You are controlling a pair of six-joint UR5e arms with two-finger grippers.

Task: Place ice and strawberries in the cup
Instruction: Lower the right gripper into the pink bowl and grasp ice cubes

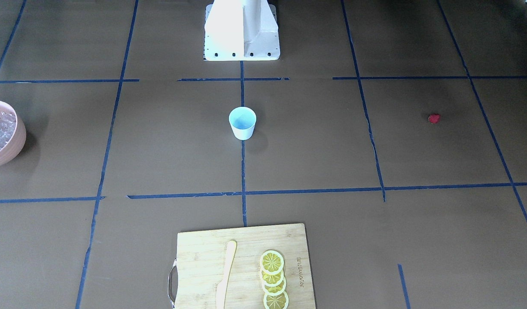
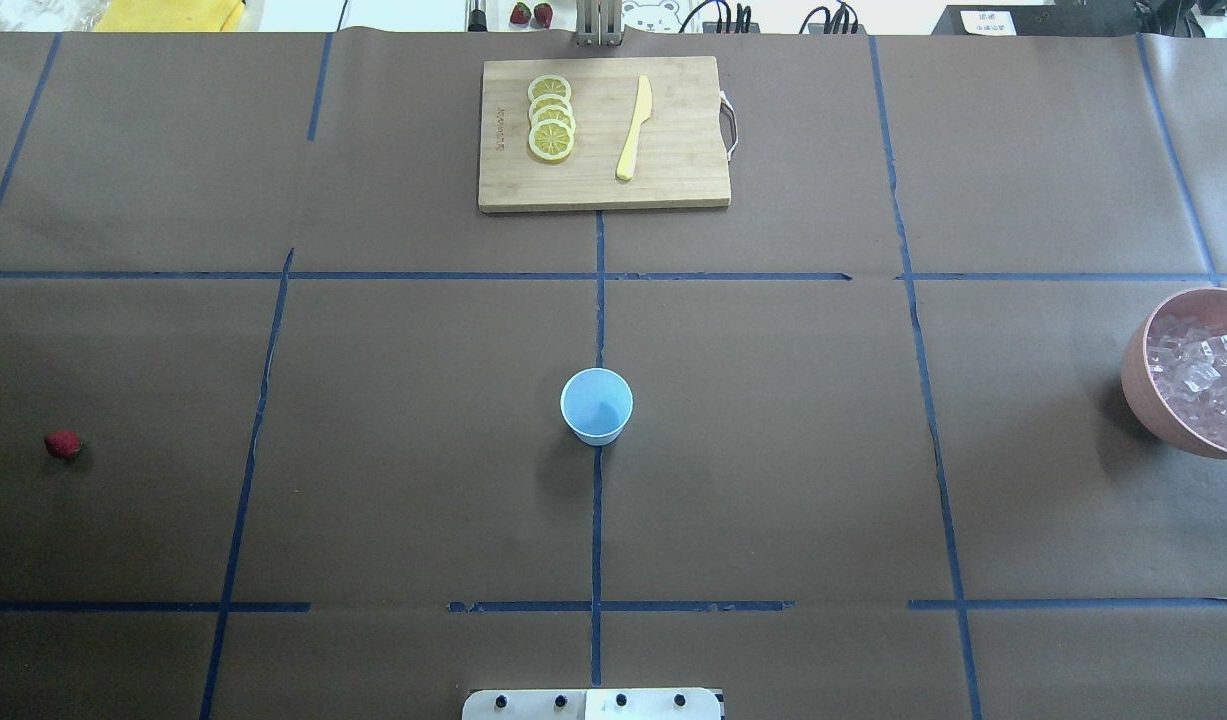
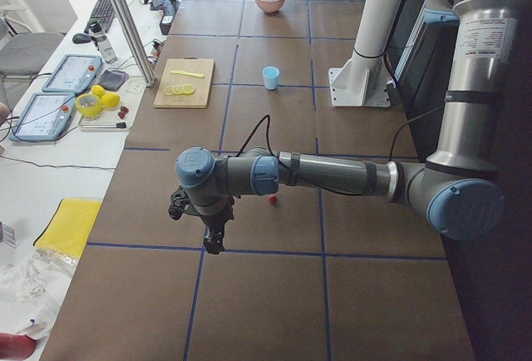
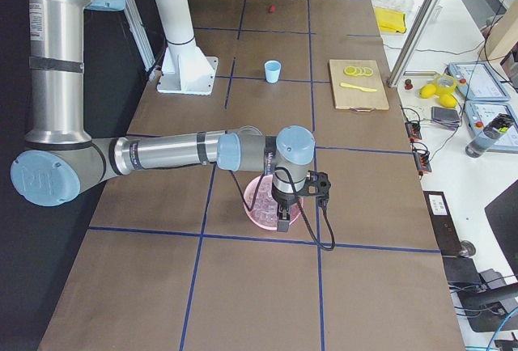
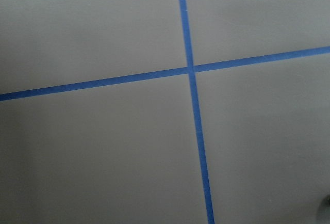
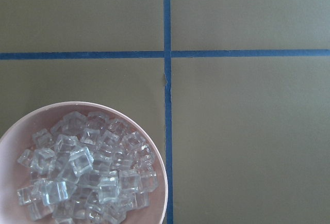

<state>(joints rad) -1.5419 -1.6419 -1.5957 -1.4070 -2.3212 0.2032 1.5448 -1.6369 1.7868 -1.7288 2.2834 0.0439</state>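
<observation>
The pale blue cup (image 2: 596, 405) stands upright at the table's middle and looks empty; it also shows in the front view (image 1: 242, 123). The one red strawberry (image 2: 62, 444) lies far to the left in the overhead view. The ice (image 2: 1203, 385) fills a pink bowl (image 2: 1138, 370) at the right edge and shows close up in the right wrist view (image 6: 87, 170). My left gripper (image 3: 214, 243) hangs over the table near the strawberry (image 3: 273, 200). My right gripper (image 4: 281, 223) hangs over the bowl of ice. I cannot tell whether either is open or shut.
A wooden cutting board (image 2: 673, 170) with several lemon slices (image 2: 551, 118) and a yellow knife (image 2: 633, 128) lies at the far side. Blue tape lines cross the brown table. The left wrist view shows only table and tape.
</observation>
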